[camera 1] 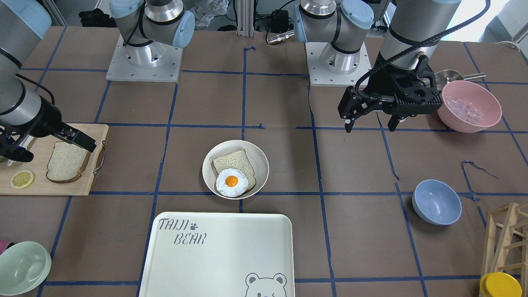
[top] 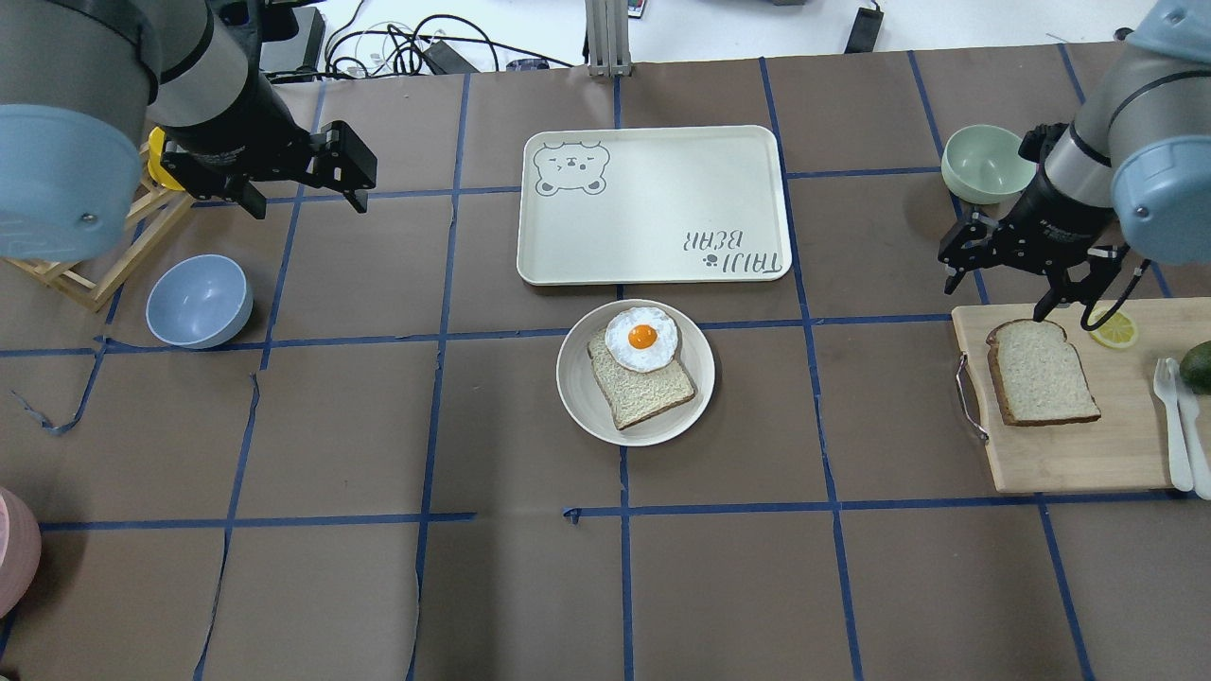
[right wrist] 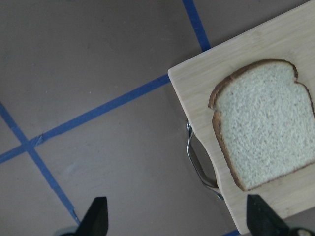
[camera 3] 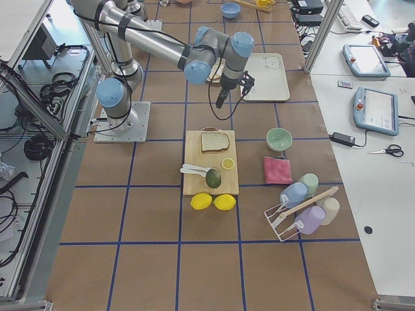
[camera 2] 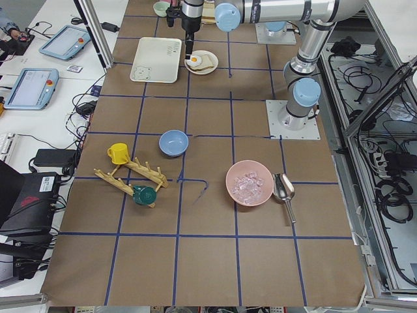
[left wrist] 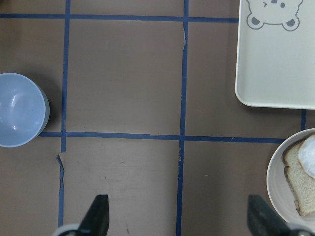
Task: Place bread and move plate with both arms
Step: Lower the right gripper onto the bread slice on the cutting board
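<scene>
The bread (top: 1041,383) lies flat on a wooden cutting board (top: 1069,459) at the robot's right; it also shows in the front view (camera 1: 66,161) and the right wrist view (right wrist: 266,128). The plate (top: 702,364) sits mid-table (camera 1: 260,159) and holds a thinner slice and a fried egg (top: 641,338). My right gripper (top: 998,293) is open and empty, hovering over the board's far left corner beside the bread (right wrist: 178,219). My left gripper (top: 307,200) is open and empty, high above the table left of the plate (left wrist: 178,219).
A bear-printed tray (top: 653,203) lies just beyond the plate. A blue bowl (top: 199,301) and a wooden rack (top: 104,255) are on the left, a green bowl (top: 987,163) far right. A lemon slice (top: 1114,329), cutlery (top: 1173,421) and an avocado share the board.
</scene>
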Available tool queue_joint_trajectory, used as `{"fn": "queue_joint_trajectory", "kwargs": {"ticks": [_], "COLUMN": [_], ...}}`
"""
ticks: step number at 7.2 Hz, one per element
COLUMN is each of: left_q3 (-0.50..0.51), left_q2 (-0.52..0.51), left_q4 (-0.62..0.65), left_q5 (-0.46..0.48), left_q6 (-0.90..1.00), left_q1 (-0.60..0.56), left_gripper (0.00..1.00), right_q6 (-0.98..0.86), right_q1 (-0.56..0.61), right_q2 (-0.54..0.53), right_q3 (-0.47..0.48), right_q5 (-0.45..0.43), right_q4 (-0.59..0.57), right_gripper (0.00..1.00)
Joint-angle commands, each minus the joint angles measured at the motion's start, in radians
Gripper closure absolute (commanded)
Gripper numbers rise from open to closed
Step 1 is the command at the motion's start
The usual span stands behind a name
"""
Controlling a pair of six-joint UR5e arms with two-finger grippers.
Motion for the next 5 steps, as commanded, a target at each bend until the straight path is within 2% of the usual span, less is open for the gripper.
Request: {"fn": "queue_joint_trajectory", "kwargs": {"ticks": [1,2,3,5], "left_q3": [-0.001,-0.001,-0.001,-0.001], "left_q2": [0.000,0.000,0.000,0.000], "left_q4": [0.000,0.000,0.002,0.002], "left_q5": [0.000,-0.001,0.000,0.000], "left_q6": [0.000,0.001,0.001,0.000], "left_q1": [-0.001,0.001,0.001,0.001], "left_gripper": [0.00,0.00,0.00,0.00], "right_q6": [0.004,0.004,0.005,0.042], "right_q1": [-0.019,-0.019,-0.021,-0.021], "right_q2": [0.041,0.066,0.102,0.142], "right_q3": [0.062,0.060,0.060,0.054], "right_q5": [-0.031,-0.068,-0.111,-0.116], "right_q4": [-0.140,-0.169,-0.214,-0.216], "right_gripper": [0.22,0.27,0.27,0.28]}}
